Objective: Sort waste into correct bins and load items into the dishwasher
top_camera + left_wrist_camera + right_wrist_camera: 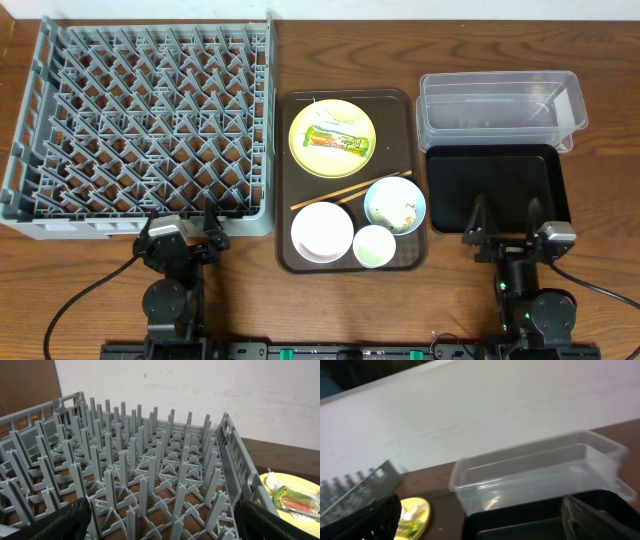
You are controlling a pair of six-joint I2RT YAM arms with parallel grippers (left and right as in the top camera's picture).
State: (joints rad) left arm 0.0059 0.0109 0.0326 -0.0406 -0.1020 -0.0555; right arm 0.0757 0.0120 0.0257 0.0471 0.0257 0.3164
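Left hand [181, 224] spread wide, at surface's front edge by grey dish rack [140, 110]; right hand [506, 222] spread wide, over black tray [490, 175] front edge; snack wrapper [338, 142] on yellow plate [300, 140]

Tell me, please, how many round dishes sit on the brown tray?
4: a yellow plate at the back, a blue bowl mid-right, a white bowl front left, a green cup front middle. None seem hidden.

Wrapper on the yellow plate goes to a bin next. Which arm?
Right, likely. The right gripper hangs open over the black tray, beside the clear tub; the wrapper lies roughly midway between the arms. The left gripper faces the dish rack.
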